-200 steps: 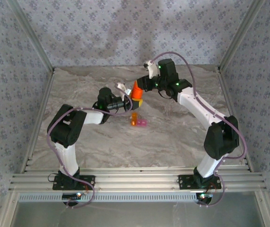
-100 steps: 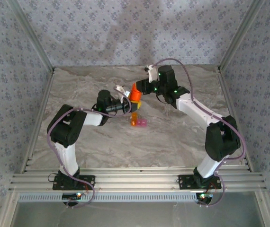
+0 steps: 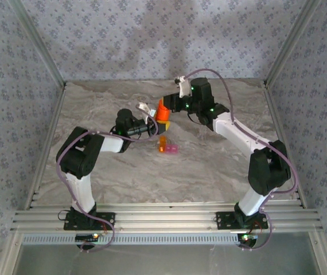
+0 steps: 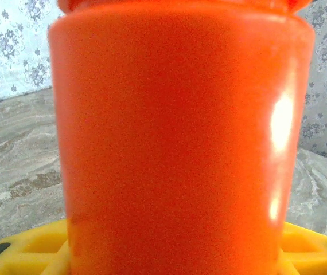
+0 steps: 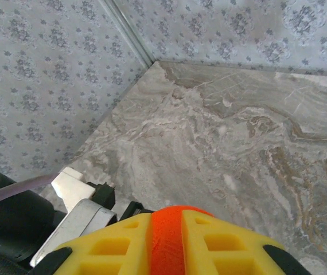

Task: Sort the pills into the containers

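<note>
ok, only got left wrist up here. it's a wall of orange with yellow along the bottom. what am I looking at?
Observer: An orange bottle, sitting between the two arms around mid-table.
Operator: Right claw on it?
Observer: Yes, the right claw is clamped over the bottle's top.
Operator: And the containers?
Observer: The joined orange and pink containers lie on the table just on the base side of the bottle, clear of both claws.

Soft, even light; the close-up orange bottle [image 4: 180,143] seems slightly blurred, glare streaking its right side
</note>
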`<action>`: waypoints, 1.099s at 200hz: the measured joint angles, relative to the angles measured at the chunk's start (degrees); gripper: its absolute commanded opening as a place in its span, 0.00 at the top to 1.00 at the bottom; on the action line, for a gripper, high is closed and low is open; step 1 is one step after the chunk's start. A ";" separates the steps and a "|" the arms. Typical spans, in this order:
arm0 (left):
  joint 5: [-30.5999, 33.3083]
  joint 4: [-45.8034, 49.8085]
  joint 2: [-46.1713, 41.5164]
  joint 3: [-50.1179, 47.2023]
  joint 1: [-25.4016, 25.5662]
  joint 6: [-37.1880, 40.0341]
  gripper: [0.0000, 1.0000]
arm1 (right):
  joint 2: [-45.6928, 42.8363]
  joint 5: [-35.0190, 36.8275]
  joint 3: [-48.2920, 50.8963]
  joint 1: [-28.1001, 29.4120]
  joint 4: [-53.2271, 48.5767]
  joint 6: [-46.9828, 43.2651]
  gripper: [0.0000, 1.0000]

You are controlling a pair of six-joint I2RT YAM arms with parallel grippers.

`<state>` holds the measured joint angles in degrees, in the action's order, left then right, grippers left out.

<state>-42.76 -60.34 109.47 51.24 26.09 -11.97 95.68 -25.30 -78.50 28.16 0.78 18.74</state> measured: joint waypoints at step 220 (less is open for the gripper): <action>-3.26 3.45 -3.21 4.13 -0.11 3.98 1.00 | 3.26 -18.29 -13.81 -7.89 -16.74 -13.73 0.16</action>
<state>-46.02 -56.88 106.26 55.37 25.98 -7.99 98.94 -43.59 -92.31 20.27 -15.97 5.02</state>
